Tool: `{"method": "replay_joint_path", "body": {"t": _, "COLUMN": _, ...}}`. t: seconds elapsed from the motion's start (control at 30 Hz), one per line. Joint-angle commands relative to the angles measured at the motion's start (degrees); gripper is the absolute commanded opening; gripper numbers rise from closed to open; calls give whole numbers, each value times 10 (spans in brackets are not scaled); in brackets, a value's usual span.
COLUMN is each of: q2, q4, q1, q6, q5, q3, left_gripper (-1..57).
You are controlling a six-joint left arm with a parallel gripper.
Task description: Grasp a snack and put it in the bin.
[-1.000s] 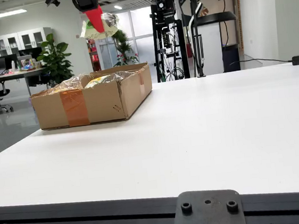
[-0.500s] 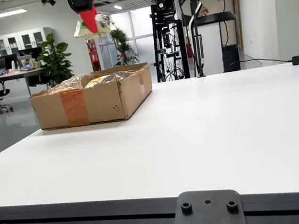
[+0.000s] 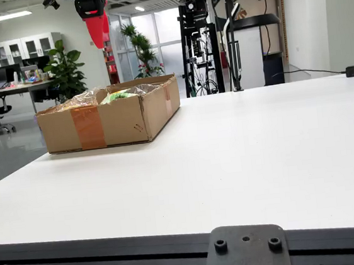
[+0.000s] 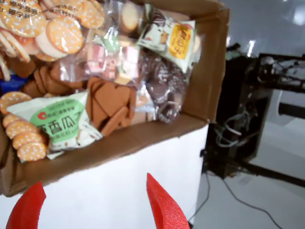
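- Side view, from the table's near edge: my gripper (image 3: pixel 98 34) hangs high in the upper left, above the cardboard box (image 3: pixel 109 119), its red fingers pointing down with nothing between them.
- From this side angle the fingers overlap, so I cannot judge their spread here.
- That box sits on the white table (image 3: pixel 243 157) toward its far left part, with a strip of orange tape down its near wall.
- Crinkled clear wrappers and a green-and-white snack pack (image 3: pixel 118 95) show just over the box rim.
- Beyond the table stands a black equipment rack (image 3: pixel 201 44), and a potted plant (image 3: pixel 66 71) sits at the left by the office desks.

- Gripper-mounted view, looking down: my two red fingertips (image 4: pixel 164 207) come up from the bottom edge, well apart from each other and holding nothing, so my gripper (image 4: pixel 95 210) is spread.
- Between the tips I see only the white table top (image 4: pixel 119 191) just outside the box's near wall.
- Above them in this view, the cardboard box (image 4: pixel 205 90) is packed with snacks.
- A green-and-white snack pack (image 4: pixel 59 125) lies on top near the wall closest to my fingers.
- Round orange crackers (image 4: pixel 57 28) in clear bags fill the upper left, brown biscuits (image 4: pixel 107 102) sit in the middle, and a yellow-labelled packet (image 4: pixel 174 40) rests toward the far corner.
- To the right, past the table's edge, are the dark rack and loose cables (image 4: pixel 228 138) on the floor.
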Motion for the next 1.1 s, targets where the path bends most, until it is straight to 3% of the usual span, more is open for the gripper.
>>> {"method": "replay_joint_path", "body": {"t": 0.03, "q2": 2, "q4": -2, "q1": -13, "q6": 4, "q5": 13, "q3": -10, "left_gripper": 388}}
{"method": "replay_joint_path", "body": {"t": 0.77, "q2": 6, "q4": -16, "q1": -143, "q6": 31, "q5": 57, "q3": -52, "left_gripper": 143}}
{"method": "replay_joint_path", "body": {"t": 1.1, "q2": 11, "q4": -57, "q1": -205, "q6": 47, "q5": 79, "q3": -70, "left_gripper": 44}}
